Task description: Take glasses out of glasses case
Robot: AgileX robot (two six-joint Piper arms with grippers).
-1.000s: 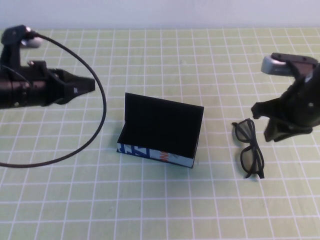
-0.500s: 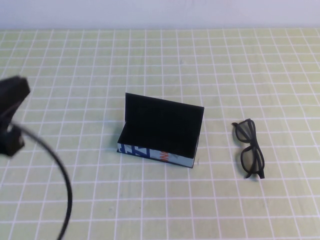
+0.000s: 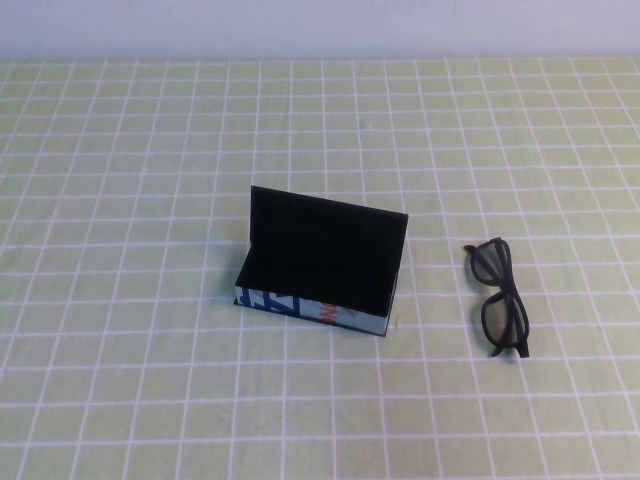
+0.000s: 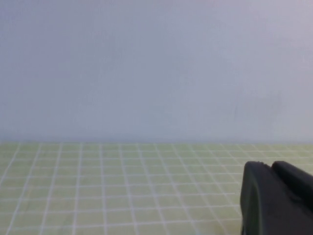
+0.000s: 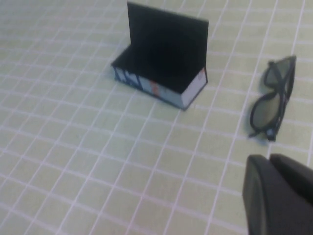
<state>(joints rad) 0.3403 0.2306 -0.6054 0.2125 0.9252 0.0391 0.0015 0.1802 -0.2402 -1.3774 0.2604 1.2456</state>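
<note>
The glasses case [image 3: 318,268] stands in the middle of the mat with its flap lid raised; its black inside [image 5: 161,68] shows nothing in it. The black glasses [image 3: 499,296] lie flat on the mat to the case's right, apart from it, also seen as glasses [image 5: 274,104] in the right wrist view. Neither arm shows in the high view. My right gripper [image 5: 270,166] is shut on nothing, pulled back on the near side of the glasses. My left gripper [image 4: 270,169] is shut too, holding nothing, and faces the far wall away from both objects.
A green mat with a white grid [image 3: 150,380] covers the table. A pale wall [image 4: 146,68] rises at the far edge.
Both arms have withdrawn out of the high view, the right one leaving the glasses on the mat and shutting its fingers. The case and glasses have not moved.
</note>
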